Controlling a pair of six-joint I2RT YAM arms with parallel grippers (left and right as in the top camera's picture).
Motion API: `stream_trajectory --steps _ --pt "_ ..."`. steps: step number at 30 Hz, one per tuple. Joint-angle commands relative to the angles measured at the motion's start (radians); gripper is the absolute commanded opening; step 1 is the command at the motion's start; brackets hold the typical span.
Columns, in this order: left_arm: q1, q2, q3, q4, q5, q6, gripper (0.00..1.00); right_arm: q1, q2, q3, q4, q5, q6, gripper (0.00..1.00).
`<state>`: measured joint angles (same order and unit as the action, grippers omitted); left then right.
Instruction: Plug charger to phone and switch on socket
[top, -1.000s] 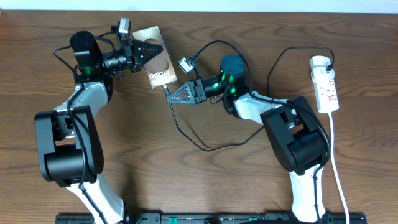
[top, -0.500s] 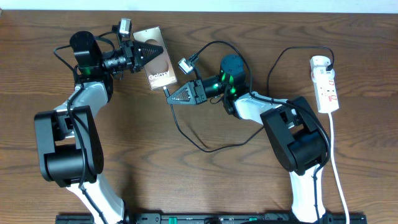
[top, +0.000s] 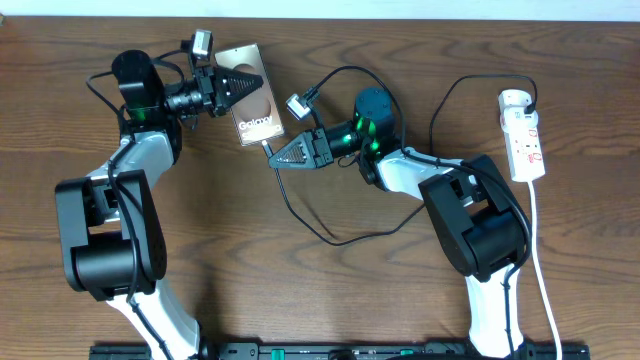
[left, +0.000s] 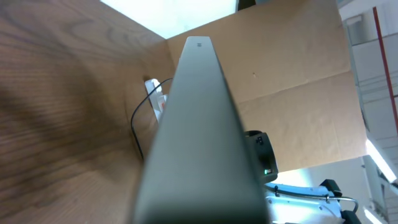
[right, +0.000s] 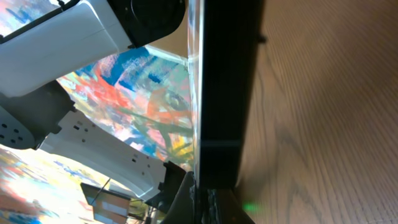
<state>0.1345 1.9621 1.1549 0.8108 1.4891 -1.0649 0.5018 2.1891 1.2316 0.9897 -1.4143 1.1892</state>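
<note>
Roughly midway, I judge: the left gripper (top: 243, 79) is clamped on the phone (top: 258, 120), the right gripper (top: 274, 154) pinches the charger (top: 300, 215) tip at the phone's lower edge, seating unclear, and the socket (top: 524, 140), well right of the phone, awaits switching.

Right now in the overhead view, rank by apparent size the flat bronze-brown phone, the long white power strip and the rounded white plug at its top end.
1. bronze-brown phone: largest, though possibly lifted nearer the camera.
2. white power strip: similar length, narrower.
3. rounded white plug: clearly smallest.
</note>
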Motion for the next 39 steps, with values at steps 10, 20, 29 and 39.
stream_trajectory --steps 10,20,29,39 --pt "-0.011 -0.002 0.018 0.008 0.055 0.017 0.07 0.015 0.009 0.023 0.073 0.138 0.082 0.01" --pt "-0.011 -0.002 0.018 0.008 0.056 0.017 0.07 0.012 0.009 0.023 0.073 0.159 0.091 0.01" --pt "-0.011 -0.002 0.018 0.008 0.082 0.016 0.07 -0.011 0.009 0.023 0.073 0.157 0.090 0.01" --pt "-0.011 -0.002 0.018 0.008 0.082 0.017 0.07 -0.031 0.009 0.023 0.073 0.152 0.089 0.01"
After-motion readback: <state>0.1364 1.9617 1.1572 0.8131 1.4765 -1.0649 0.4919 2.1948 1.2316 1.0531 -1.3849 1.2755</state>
